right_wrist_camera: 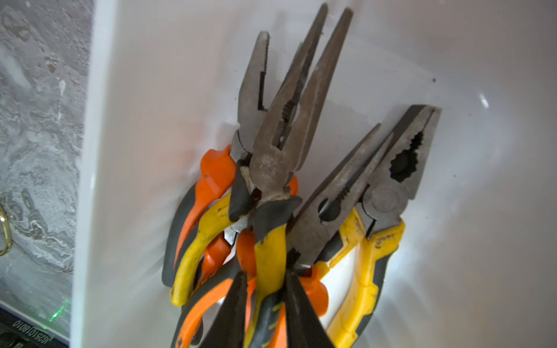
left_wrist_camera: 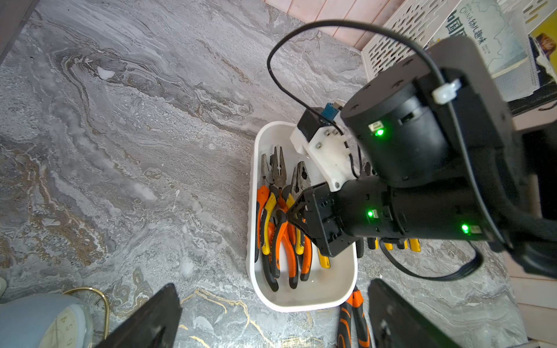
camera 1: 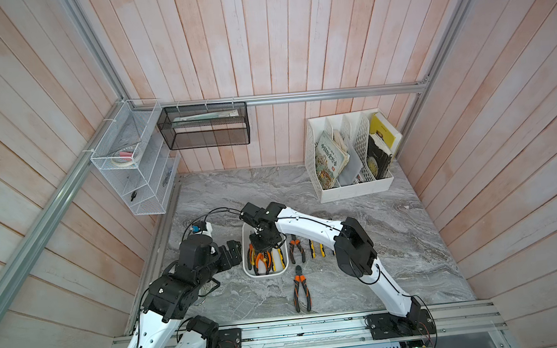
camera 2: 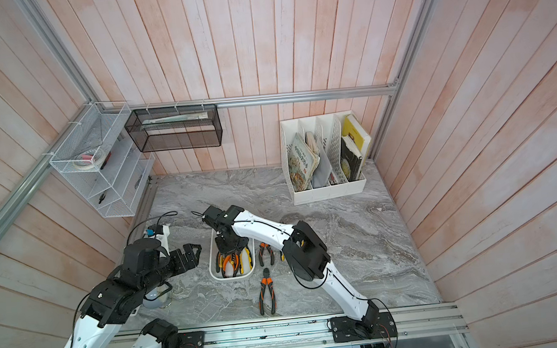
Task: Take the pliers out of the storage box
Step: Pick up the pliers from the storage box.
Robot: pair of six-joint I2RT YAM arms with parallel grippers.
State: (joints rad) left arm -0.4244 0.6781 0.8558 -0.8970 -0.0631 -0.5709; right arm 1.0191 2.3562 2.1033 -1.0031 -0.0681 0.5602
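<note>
- Marble tabletop [camera 1: 395,247]: orange-handled pliers [camera 1: 301,292] already out, lying near the storage box [camera 1: 267,275].
- Inside the box: tangled pile of pliers [left_wrist_camera: 280,226] with crossed handles.
- Left gripper [camera 2: 193,254]: spread wide, held idle well above the table, to the left of the box.
- Right gripper [right_wrist_camera: 266,274]: pinching one yellow-and-black handle of the long-nosed pliers [right_wrist_camera: 289,120].
- Lift slowly and straight, to avoid dragging the neighbours up.

This is a robot lab booth: the left arm [camera 1: 153,330] and right arm [camera 1: 308,223] stand on an aluminium rail [camera 1: 299,329], plank walls [camera 1: 260,47] sit inside a metal frame [camera 1: 332,94], pliers [camera 1: 299,279] lie on the marble-look table [camera 1: 411,239].
</note>
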